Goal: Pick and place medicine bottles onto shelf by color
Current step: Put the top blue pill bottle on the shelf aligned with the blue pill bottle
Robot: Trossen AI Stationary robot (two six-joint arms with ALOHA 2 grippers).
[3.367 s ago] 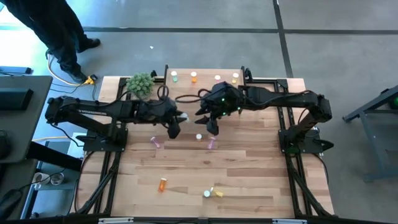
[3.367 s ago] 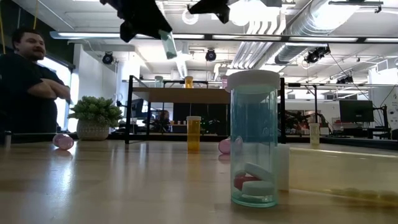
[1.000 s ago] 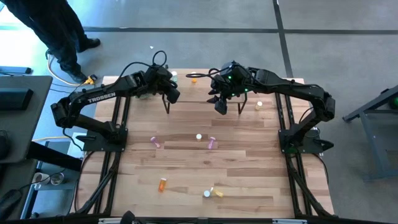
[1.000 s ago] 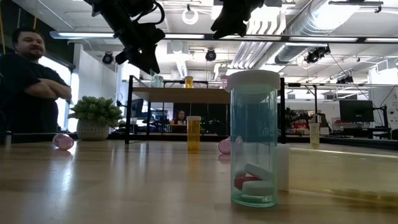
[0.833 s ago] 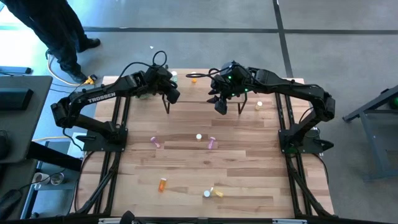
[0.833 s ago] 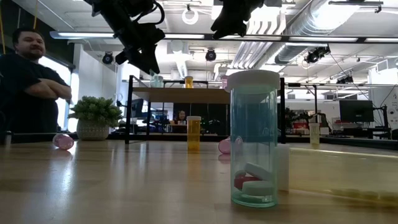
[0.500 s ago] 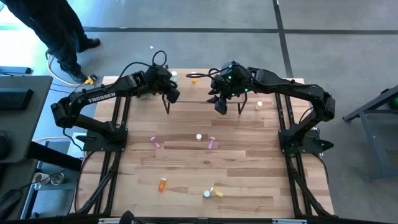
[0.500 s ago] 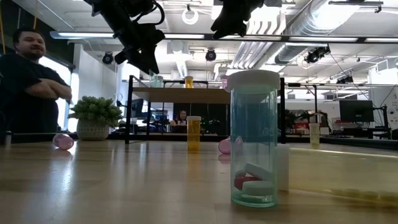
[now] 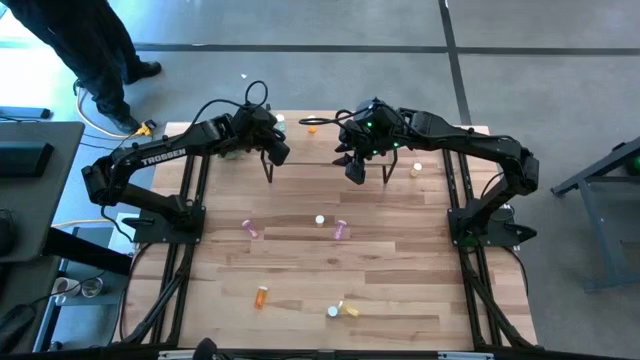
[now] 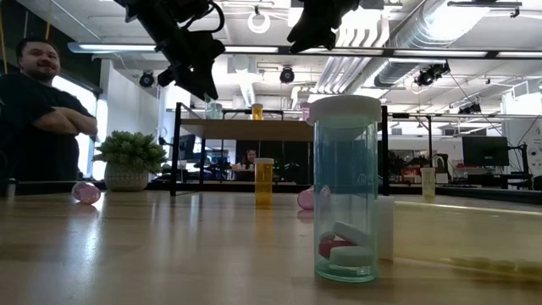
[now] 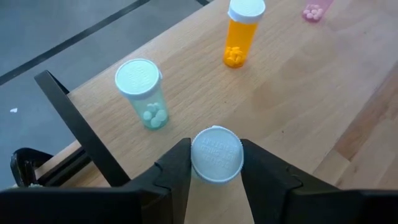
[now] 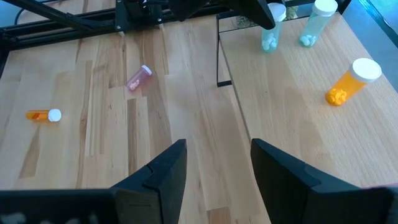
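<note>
My left gripper [image 9: 273,152] is over the left end of the shelf [image 9: 330,140] and is shut on a green medicine bottle with a white cap [image 11: 216,155]. A second green bottle [image 11: 143,93], an orange one [image 11: 239,34] and a pink one [image 11: 313,9] stand on the shelf board. My right gripper [image 9: 353,170] is open and empty, above the shelf's near edge [image 12: 224,56]. More bottles lie on the table: pink [image 9: 250,229], pink [image 9: 340,230], orange [image 9: 262,296], yellow [image 9: 350,310]. My left gripper pinches the green bottle's white cap [image 11: 200,163] between its two fingers, one on each side of the cap. The fingers slant down from above. The bottle stands upright below them [image 12: 269,36], its base at the shelf board beside the other green bottle.
A green plant [image 10: 129,161] stands at the table's far left corner. A pale bottle [image 9: 417,168] stands right of the shelf. A green bottle [image 10: 345,191] stands close in front of the low camera. A person [image 10: 34,110] stands beyond the table's far left.
Nothing has moved in the last second. Before that, both arms went from the table's middle toward the far edge; my left gripper carried the green bottle up to the shelf's left end.
</note>
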